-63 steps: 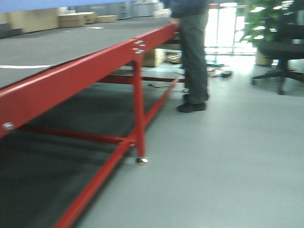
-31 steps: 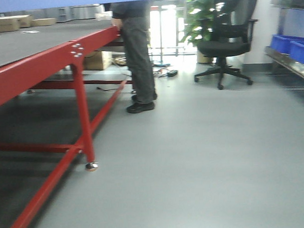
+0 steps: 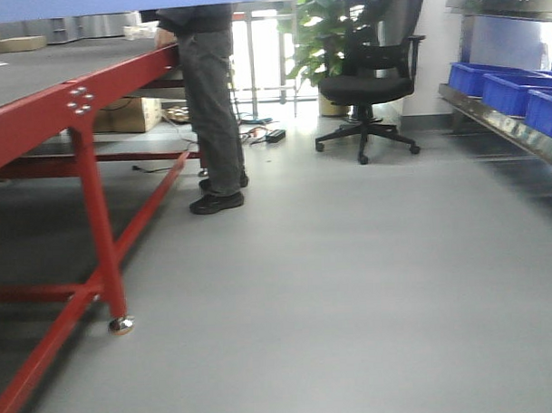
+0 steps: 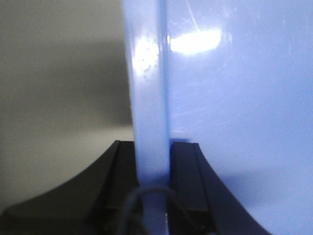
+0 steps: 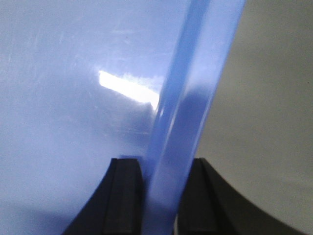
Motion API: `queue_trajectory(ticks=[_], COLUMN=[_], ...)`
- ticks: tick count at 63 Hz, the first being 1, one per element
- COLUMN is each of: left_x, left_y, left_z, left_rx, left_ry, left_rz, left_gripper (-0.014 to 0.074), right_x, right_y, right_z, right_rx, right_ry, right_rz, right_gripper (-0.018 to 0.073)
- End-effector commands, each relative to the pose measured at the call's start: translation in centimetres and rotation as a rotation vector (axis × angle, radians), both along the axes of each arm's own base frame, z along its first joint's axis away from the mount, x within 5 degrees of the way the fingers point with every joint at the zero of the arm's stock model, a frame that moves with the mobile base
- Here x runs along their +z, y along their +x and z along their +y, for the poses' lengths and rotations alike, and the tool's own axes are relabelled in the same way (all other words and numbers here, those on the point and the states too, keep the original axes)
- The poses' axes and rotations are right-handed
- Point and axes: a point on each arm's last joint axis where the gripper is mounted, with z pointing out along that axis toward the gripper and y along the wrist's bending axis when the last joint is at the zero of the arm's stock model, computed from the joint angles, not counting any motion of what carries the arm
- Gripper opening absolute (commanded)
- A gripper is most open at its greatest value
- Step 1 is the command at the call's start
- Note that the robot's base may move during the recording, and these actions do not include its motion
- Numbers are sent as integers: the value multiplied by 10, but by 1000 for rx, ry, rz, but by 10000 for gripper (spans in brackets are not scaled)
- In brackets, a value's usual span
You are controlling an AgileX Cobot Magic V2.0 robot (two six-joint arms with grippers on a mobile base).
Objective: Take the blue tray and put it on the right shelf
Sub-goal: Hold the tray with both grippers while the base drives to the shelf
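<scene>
Two grippers clamp the blue tray [image 4: 234, 98] by its raised rim, one on each side.

On the left wrist view, the left gripper [image 4: 152, 159] has its dark jaws closed on the tray's flared edge. The right gripper [image 5: 164, 171] pinches the opposite rim the same way. In the front view the tray shows only as a pale blue band along the top edge, above the floor [image 3: 352, 303]. The right shelf [image 3: 504, 126] stands at the far right and carries darker blue bins [image 3: 489, 86]. A red-framed table [image 3: 37, 115] runs along the left, with a person [image 3: 209, 109] standing beside it and an office chair [image 3: 371, 76] beyond.
</scene>
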Motion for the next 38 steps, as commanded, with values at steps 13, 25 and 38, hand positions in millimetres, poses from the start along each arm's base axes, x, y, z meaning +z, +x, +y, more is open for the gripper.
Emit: queue_trajectory(ticks=[13,25,38], left_x=[18,18,18], left_y=[-10,-12,-12], left_z=[3,1,0], left_rx=[-30,-38,-40], left_ry=[-5,-33,-39], left_rz=[-58,-43,-40], left_gripper=[-48,-48,-48], right_x=[18,18,18], right_y=[-3,-3,-3], right_z=[-5,-5,-5], right_rx=[31,31,31], right_ry=[-4,-4,-4], right_rz=[-119,-119,-119], right_gripper=[57,57,57])
